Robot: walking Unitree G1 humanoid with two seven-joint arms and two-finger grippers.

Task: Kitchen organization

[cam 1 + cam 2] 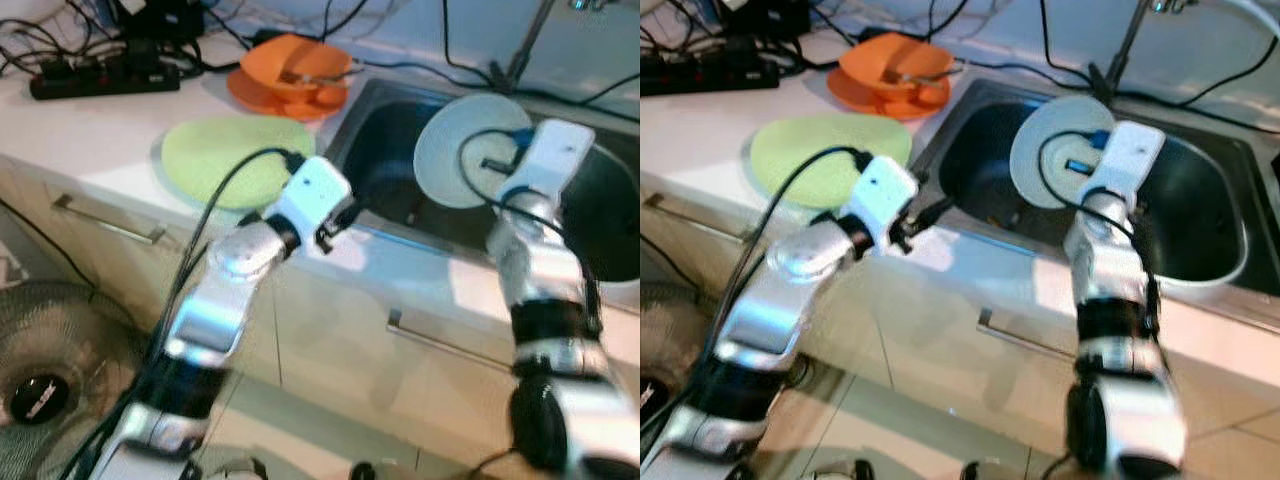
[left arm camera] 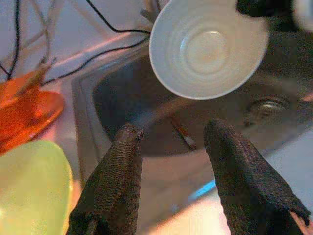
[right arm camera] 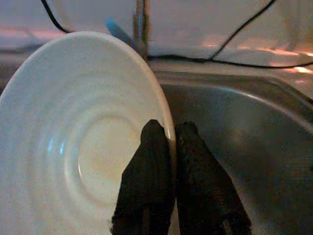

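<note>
Two grippers are up at the counter edge, and we take them from the nearest outward. Closest to us, the left gripper (image 2: 168, 166) hovers above the steel lip of the sink (image 1: 395, 125), its two black fingers spread well apart with nothing between them. Just beyond it on the counter lies a light green plate (image 1: 235, 158), flat and on its own. Over the basin, the right gripper (image 3: 171, 166) has its fingers pinched together on the rim of a white plate (image 3: 83, 132), one finger on the inner face and one behind the edge, so the plate hangs tilted above the sink bottom with its ribbed inside facing the left arm. Further back, an orange bowl sits in an orange plate (image 1: 290, 78) beside the sink's far corner, and behind that a black power strip (image 1: 100, 78) and loose cables (image 1: 440, 50) run along the wall.

We judge that the step in hand is carrying the white plate out of the sink to the counter, most likely onto the green one. To do it well we should keep the pinch firm, since a grip on the rim alone lets a plate swing or slip, all the more so if it is wet. We should lift it clear of the sink wall before moving sideways, level it as it travels, keep the left arm out of its path, and lower it flat before letting go. The cables at the back are best avoided.
</note>
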